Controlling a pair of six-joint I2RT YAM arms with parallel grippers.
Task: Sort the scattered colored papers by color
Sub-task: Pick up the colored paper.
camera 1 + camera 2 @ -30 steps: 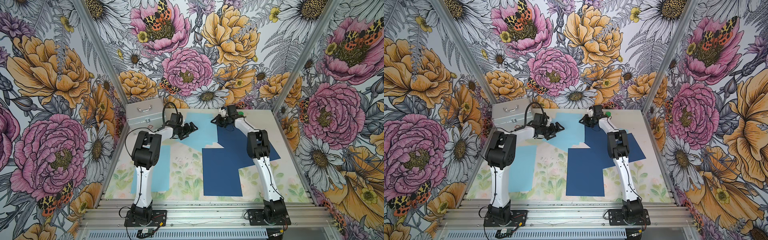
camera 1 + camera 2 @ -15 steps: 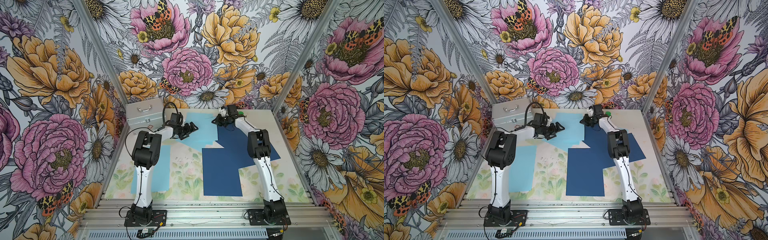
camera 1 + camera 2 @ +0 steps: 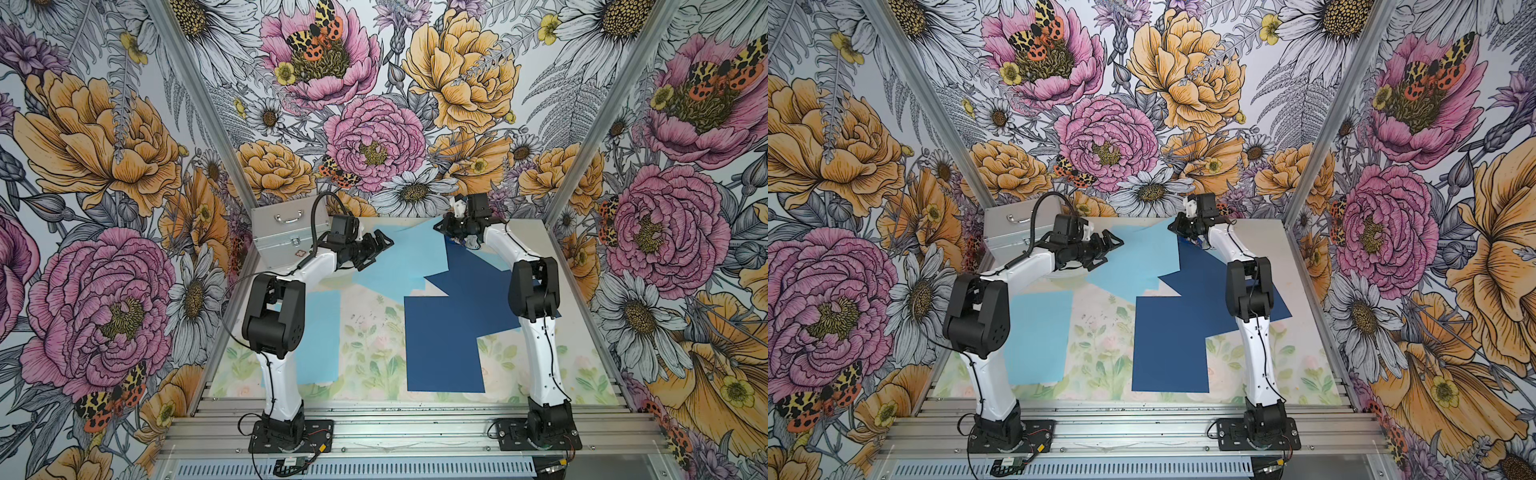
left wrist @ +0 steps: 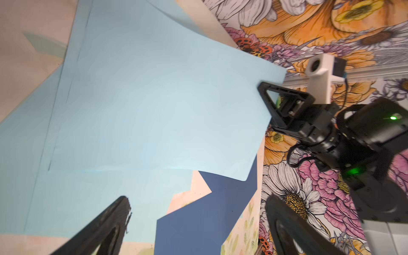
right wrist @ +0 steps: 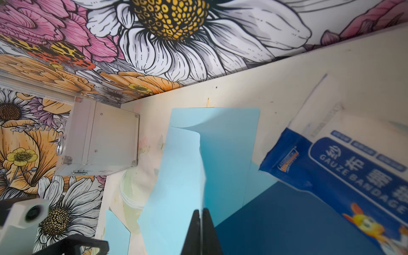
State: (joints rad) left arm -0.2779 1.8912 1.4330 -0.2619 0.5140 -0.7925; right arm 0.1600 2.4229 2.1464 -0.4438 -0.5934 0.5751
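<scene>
Floral walls (image 3: 374,137) enclose a pale table (image 3: 365,332). At its far left corner stands a metal case (image 3: 278,237). Nearer, on the left side, a light sheet (image 3: 320,336) lies flat, partly behind the left arm. Just right of the case, the left gripper (image 3: 384,251) hovers empty with its jaws spread wide. It is over the left edge of the far light sheets (image 3: 399,266), which overlap at the back of the table. On that pile the top sheet (image 4: 154,99) curls up off the rest. Its far right corner is pinched between the clenched jaws of the right gripper (image 3: 439,226). Touching the pile's right edge, the navy sheets (image 3: 444,332) overlap in a spread from under the right arm to the near centre. A blue-and-white gauze packet (image 5: 357,167) lies just beside the right gripper, at the navy sheets' far edge.
</scene>
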